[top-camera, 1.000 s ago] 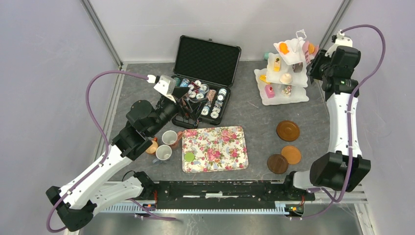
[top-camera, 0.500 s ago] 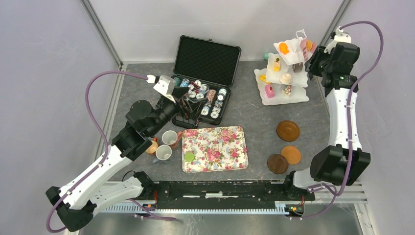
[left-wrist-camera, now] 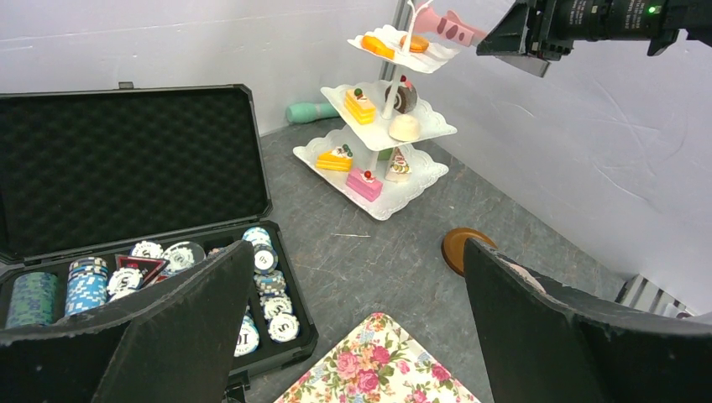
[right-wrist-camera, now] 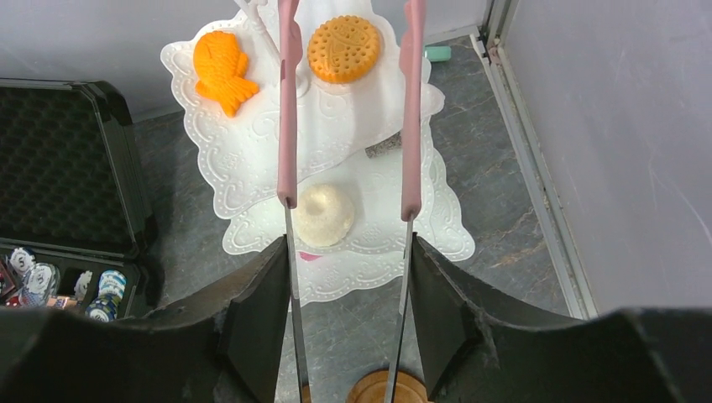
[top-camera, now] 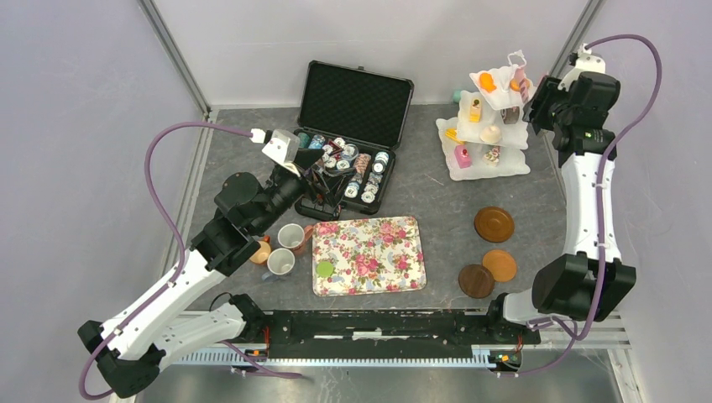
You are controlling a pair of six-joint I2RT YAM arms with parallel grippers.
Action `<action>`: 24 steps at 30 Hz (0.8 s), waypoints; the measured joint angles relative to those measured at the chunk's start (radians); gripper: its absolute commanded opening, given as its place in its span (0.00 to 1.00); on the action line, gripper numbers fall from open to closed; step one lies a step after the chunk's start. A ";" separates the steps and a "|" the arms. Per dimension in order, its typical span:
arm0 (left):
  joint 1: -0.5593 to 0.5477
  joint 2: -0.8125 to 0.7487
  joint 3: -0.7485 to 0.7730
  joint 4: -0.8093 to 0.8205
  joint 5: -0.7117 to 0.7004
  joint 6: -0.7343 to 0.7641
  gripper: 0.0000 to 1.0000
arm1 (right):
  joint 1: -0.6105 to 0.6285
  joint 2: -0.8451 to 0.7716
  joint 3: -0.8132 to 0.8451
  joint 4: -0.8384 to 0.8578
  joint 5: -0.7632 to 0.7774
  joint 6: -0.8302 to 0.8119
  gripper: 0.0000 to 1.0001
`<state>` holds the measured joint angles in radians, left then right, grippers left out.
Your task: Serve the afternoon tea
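Note:
A white three-tier stand (top-camera: 512, 164) at the back right holds small toy cakes. In the right wrist view its top tier (right-wrist-camera: 252, 143) carries an orange fish-shaped cake (right-wrist-camera: 220, 60) and a round orange biscuit (right-wrist-camera: 342, 48); a cream dome cake (right-wrist-camera: 325, 214) sits on a lower tier. My right gripper (right-wrist-camera: 348, 252) is part open around pink tongs (right-wrist-camera: 288, 126), whose spread arms hang above the stand. Three mugs (top-camera: 291, 237) stand left of a floral tray (top-camera: 378, 252), which holds a green macaron (top-camera: 324, 269). My left gripper (left-wrist-camera: 357, 252) is open and empty above the case's edge.
An open black case (top-camera: 357, 105) with striped poker chips (top-camera: 361, 172) lies at the back centre. Three wooden coasters (top-camera: 494, 224) lie right of the tray. The right wall (right-wrist-camera: 604, 151) and a metal frame rail (right-wrist-camera: 537, 210) run close beside the stand.
My right wrist has barely moved, keeping the tongs over the stand's top tier. The left arm has not moved.

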<state>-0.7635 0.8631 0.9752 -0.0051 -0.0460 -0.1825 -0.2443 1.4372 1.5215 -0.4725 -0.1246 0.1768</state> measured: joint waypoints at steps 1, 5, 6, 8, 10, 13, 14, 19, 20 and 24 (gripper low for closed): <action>0.000 0.000 0.000 0.000 0.000 0.000 1.00 | 0.000 -0.005 0.000 -0.001 0.003 -0.002 0.56; 0.000 -0.002 0.000 0.000 0.000 0.000 1.00 | 0.000 -0.053 -0.004 -0.015 0.029 -0.005 0.55; 0.000 -0.002 0.000 0.000 0.000 0.000 1.00 | 0.000 -0.074 -0.011 -0.016 0.037 -0.007 0.55; 0.000 -0.002 0.000 0.000 0.000 0.000 1.00 | 0.000 -0.130 -0.035 -0.019 0.055 -0.013 0.54; 0.000 -0.002 0.000 0.000 0.000 0.000 1.00 | 0.000 -0.192 -0.069 -0.018 0.060 -0.021 0.53; -0.002 -0.004 0.000 0.000 0.000 0.000 1.00 | 0.000 -0.306 -0.151 -0.006 0.036 -0.041 0.53; -0.002 -0.005 0.000 0.000 0.000 0.000 1.00 | 0.000 -0.357 -0.196 0.001 0.010 -0.049 0.53; -0.002 -0.011 0.000 0.000 -0.001 0.000 1.00 | 0.070 -0.480 -0.299 0.014 -0.088 -0.073 0.52; -0.002 -0.012 0.000 0.000 -0.001 0.000 1.00 | 0.090 -0.492 -0.308 0.017 -0.111 -0.077 0.52; -0.002 -0.013 0.000 0.000 -0.004 0.000 1.00 | 0.204 -0.530 -0.360 0.043 -0.227 -0.100 0.52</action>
<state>-0.7650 0.8497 0.9752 -0.0051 -0.0498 -0.1825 -0.0402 0.9073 1.1618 -0.4290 -0.3519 0.0772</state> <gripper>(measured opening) 0.997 0.527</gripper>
